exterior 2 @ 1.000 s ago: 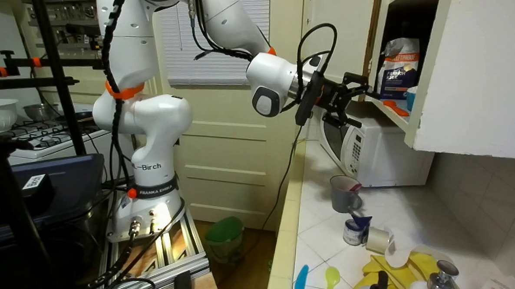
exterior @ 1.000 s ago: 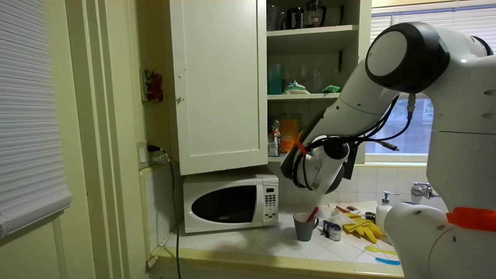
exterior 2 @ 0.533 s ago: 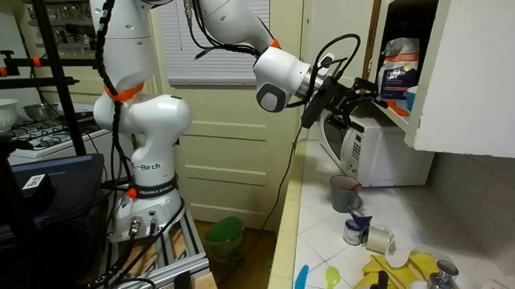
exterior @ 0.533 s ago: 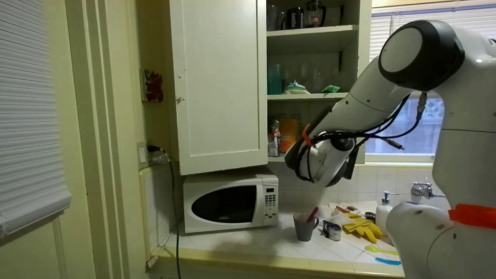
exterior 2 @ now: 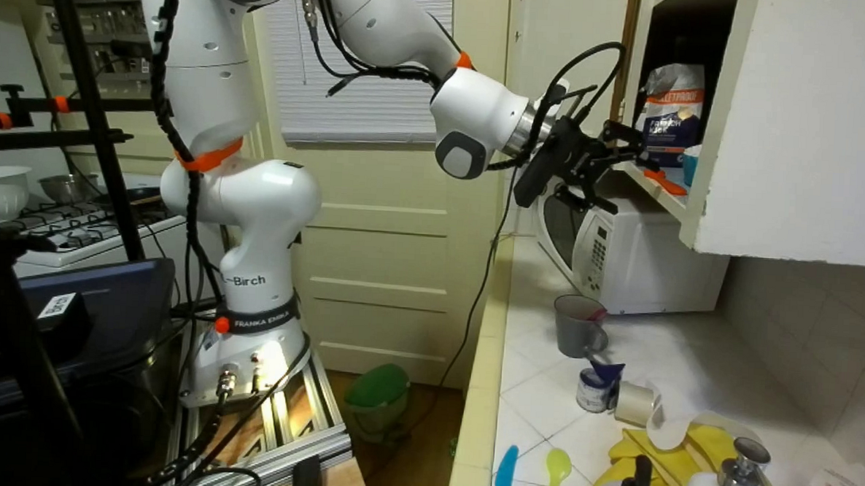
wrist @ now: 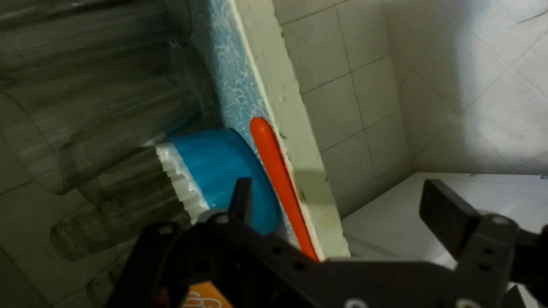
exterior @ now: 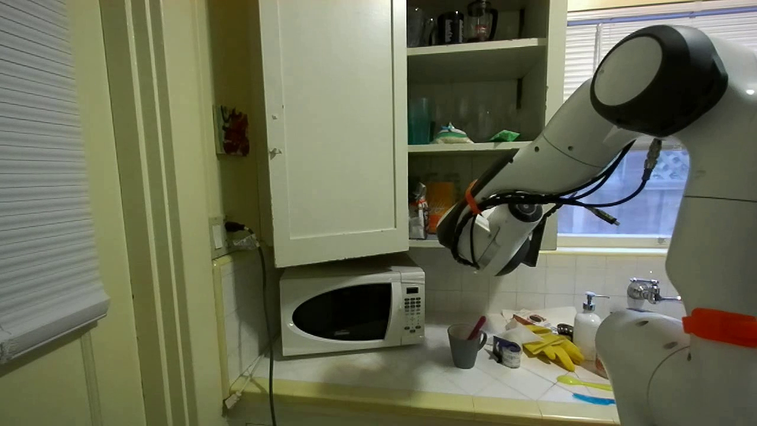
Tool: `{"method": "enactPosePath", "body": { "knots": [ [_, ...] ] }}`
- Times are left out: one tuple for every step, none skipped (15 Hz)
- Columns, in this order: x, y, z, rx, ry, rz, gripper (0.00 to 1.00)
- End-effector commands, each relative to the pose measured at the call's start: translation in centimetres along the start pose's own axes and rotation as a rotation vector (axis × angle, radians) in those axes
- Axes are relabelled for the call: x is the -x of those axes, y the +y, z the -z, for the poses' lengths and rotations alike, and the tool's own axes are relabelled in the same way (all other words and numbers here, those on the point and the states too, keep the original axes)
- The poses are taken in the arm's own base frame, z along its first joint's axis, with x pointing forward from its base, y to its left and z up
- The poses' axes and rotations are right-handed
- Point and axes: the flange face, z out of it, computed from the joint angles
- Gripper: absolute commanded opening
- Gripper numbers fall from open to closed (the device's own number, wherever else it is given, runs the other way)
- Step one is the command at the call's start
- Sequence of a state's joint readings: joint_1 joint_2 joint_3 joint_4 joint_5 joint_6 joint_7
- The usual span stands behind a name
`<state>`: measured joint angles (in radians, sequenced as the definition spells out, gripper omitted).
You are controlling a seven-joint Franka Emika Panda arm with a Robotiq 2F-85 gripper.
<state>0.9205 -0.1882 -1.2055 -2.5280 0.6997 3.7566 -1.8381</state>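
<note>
My gripper (wrist: 343, 201) stands open at the cupboard's lowest shelf, with nothing held. In the wrist view the pale shelf edge (wrist: 295, 115) runs between its fingers. An orange-red utensil (wrist: 278, 175) lies along that edge; its lower end is hidden behind the gripper. Beside it is a blue container (wrist: 222, 167) with a white ruffled rim, partly covered by the finger on that side. In an exterior view the gripper (exterior 2: 631, 184) is close to the orange-red utensil (exterior 2: 665, 182); contact cannot be made out. The arm hides the gripper in the other picture from outside.
Clear glass jars (wrist: 128, 94) stand deeper on the shelf, near a coffee bag (exterior 2: 671, 125). The opened cupboard door (exterior 2: 810, 128) hangs close by. Below are a white microwave (exterior 2: 665, 260), a grey mug (exterior 2: 571, 326), yellow gloves (exterior 2: 708, 452), a blue knife (exterior 2: 506, 476) and a yellow-green spoon (exterior 2: 558, 467).
The gripper has moved toward the shelf, rightward in an exterior view, and tilted somewhat further downward. Its jaws have stayed open. The objects on counter and shelf have not visibly moved.
</note>
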Motion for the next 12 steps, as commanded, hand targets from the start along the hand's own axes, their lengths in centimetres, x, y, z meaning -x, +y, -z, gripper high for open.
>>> {"method": "enactPosePath", "body": {
  "knots": [
    [0.7,1.1,-0.5,-0.060,0.027,0.016,1.00],
    [0.9,1.4,-0.7,-0.065,0.024,0.024,1.00],
    [1.0,1.6,-0.8,-0.070,0.022,0.033,1.00],
    [1.1,1.8,-0.9,-0.074,0.022,0.039,1.00],
    [1.2,2.1,-1.1,-0.080,0.022,0.046,1.00],
    [1.2,2.3,-1.2,-0.086,0.023,0.051,1.00],
    [1.2,2.5,-1.3,-0.088,0.026,0.057,1.00],
    [1.1,2.6,-1.3,-0.090,0.027,0.061,0.98],
    [1.0,2.7,-1.4,-0.092,0.029,0.067,0.93],
    [1.0,2.9,-1.4,-0.094,0.031,0.072,0.90],
    [0.9,3.0,-1.5,-0.097,0.034,0.076,0.80],
    [0.8,3.1,-1.6,-0.099,0.035,0.078,0.77]
  ]
}}
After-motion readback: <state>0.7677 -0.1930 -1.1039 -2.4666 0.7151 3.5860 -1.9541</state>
